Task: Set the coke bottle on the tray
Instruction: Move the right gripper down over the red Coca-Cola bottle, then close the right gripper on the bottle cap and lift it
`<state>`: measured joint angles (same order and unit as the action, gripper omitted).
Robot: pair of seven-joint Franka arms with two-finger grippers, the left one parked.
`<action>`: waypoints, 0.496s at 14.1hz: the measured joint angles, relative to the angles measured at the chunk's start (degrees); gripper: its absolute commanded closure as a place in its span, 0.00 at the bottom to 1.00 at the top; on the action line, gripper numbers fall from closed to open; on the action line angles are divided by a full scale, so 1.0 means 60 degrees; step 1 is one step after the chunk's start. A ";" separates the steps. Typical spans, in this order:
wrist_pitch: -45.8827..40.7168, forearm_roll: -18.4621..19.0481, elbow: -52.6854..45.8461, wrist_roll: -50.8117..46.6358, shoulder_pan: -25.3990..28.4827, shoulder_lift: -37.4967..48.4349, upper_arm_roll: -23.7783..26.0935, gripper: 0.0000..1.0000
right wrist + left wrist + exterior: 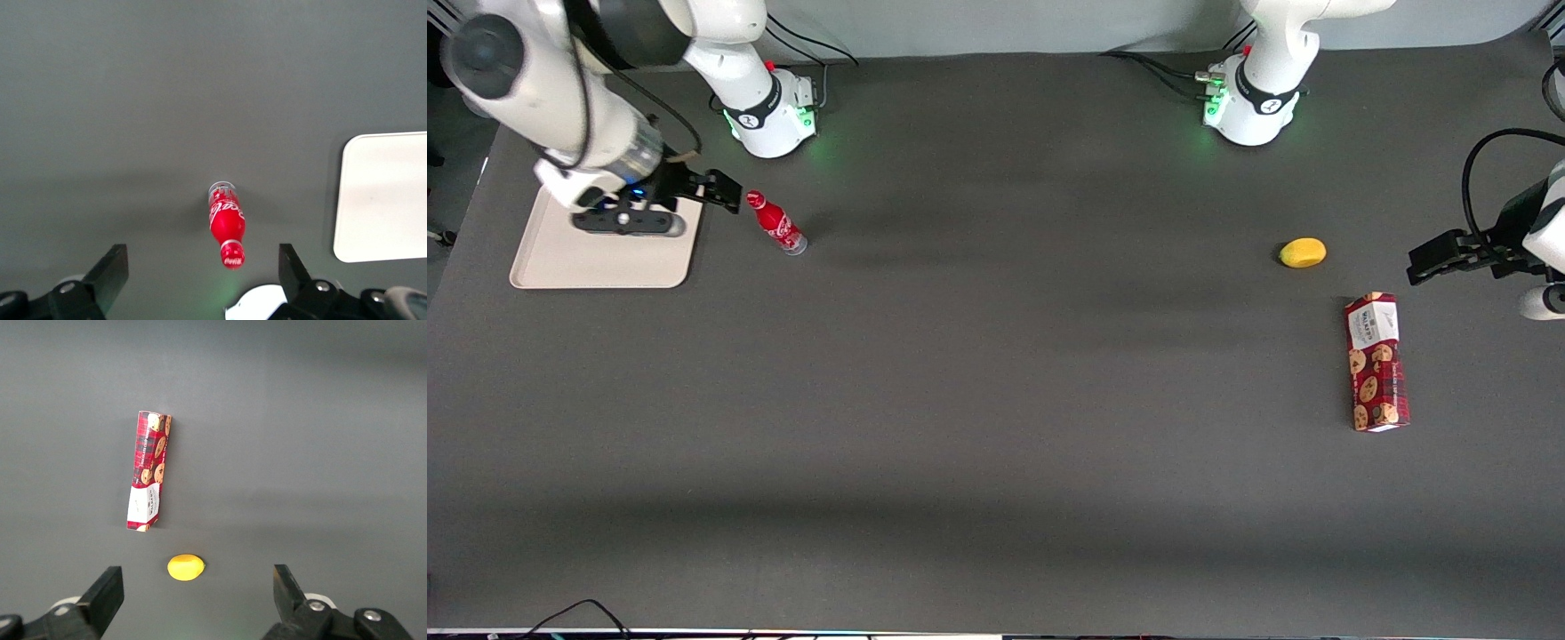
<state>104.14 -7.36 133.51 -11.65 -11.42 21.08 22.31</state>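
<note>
The coke bottle [776, 224] is small and red with a white script logo and a red cap. It stands on the dark table beside the tray [605, 262], apart from it. The tray is a flat cream-white rectangle at the working arm's end of the table. My right gripper [719, 189] is open and empty. It hovers beside the tray, on the bottle's side, still high above the bottle's cap. In the right wrist view the bottle [227, 227] shows between my spread fingers [112, 267], with my gripper [202, 268] above its cap, and the tray's corner [383, 197] beside it.
A yellow fruit [1303, 252] and a red cookie box [1376, 362] lie toward the parked arm's end of the table; both show in the left wrist view, fruit [185, 567] and box [149, 480]. Two arm bases [778, 116] [1249, 107] stand at the table's back.
</note>
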 measured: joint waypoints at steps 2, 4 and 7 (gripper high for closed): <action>0.1240 -0.0199 0.1242 -0.0011 -0.0008 0.0132 0.0078 0.00; 0.2176 -0.0424 0.2213 -0.0013 -0.0010 0.0139 0.0211 0.00; 0.3026 -0.0700 0.3231 -0.0017 -0.0016 0.0174 0.0251 0.00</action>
<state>122.30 -11.57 152.89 -11.76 -11.52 22.13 23.81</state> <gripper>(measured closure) 0.000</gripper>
